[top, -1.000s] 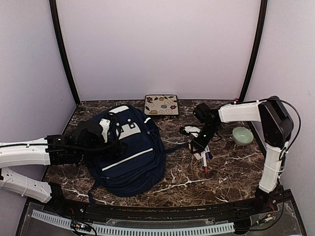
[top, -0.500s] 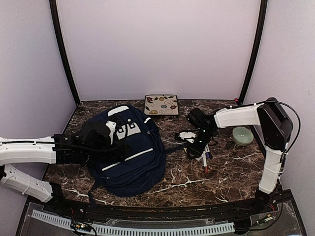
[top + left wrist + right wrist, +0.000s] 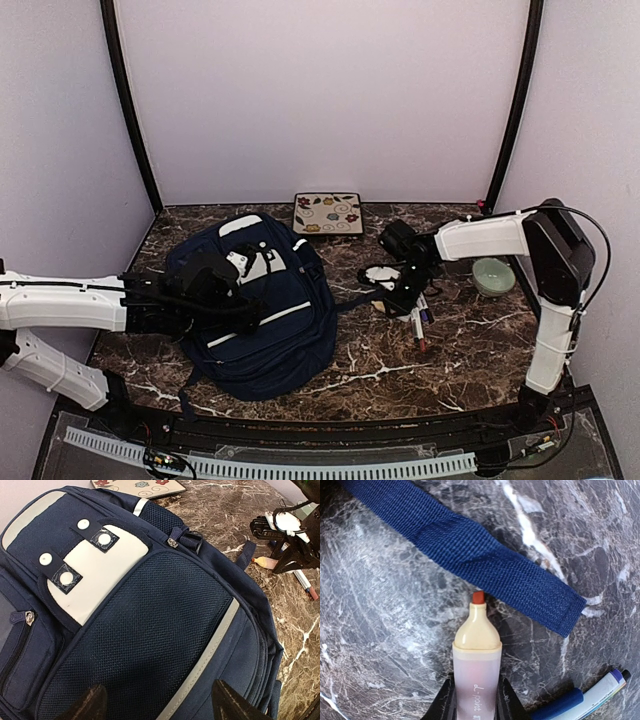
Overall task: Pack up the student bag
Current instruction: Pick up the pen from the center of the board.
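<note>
Student bag (image 3: 255, 310): one large navy fabric backpack, lying flat, front face up, on left half of the dark brown white-veined marble table (image 3: 470, 350). Coarse mesh front pocket, one pale diagonal stripe, one white patch crossed by two navy tabs. Four round white studs counted in the left wrist view: two on each tab. Two metal zip pulls visible.

Left gripper (image 3: 160, 707) sits over the mesh pocket, jaws spread wide, nothing between them; contact with the fabric not clear.

Right gripper (image 3: 476, 705) clamped on one highlighter (image 3: 476, 645): translucent pinkish barrel, cream shoulder, small orange chisel tip. Tip points at one blue woven webbing strap (image 3: 470, 565) lying flat on the marble, right at the strap's edge. One blue-capped white-barrel marker (image 3: 580, 700) lies just beside the gripper; a few more pens near it in the top view, count unclear.

One square floral-patterned tile (image 3: 328, 213) at the back wall. One pale green round bowl (image 3: 493, 275) at right.
</note>
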Robot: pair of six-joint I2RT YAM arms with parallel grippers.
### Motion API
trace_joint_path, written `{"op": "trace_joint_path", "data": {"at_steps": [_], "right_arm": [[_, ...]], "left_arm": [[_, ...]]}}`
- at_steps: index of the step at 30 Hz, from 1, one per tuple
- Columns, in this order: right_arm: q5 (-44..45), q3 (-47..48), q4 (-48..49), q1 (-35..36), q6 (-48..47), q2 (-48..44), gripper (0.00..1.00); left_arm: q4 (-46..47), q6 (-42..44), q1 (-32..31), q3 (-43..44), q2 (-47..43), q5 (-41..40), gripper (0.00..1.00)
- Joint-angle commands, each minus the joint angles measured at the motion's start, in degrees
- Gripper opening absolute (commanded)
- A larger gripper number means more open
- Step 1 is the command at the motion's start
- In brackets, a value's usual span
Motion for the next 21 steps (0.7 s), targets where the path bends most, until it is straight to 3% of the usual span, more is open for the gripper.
{"op": "trace_joint_path", "data": {"at_steps": [1, 8, 14, 21], "right_arm": [[2.2, 2.8, -2.6, -0.1, 0.9, 1.9, 0.2], [-7.7, 6.6, -4.6, -3.4, 0.6, -2.2, 0.15], [-16.6, 0.2, 2.8, -7.2, -2.5, -7.5, 0.11], [-19.7, -2.9, 7.4, -9.0, -1.2, -10.7, 0.12]], "left_arm": [[-2.3, 2.3, -1.1, 2.0, 0.3, -1.4, 0.74], [-3.0, 9.5, -3.6, 4.7, 2.1, 4.0, 0.74], [-5.9, 12.8, -5.8, 7.3, 6.2, 7.2, 0.74], [-15.1, 14.1, -8.6, 12.5, 12.9, 2.3, 0.73]]}}
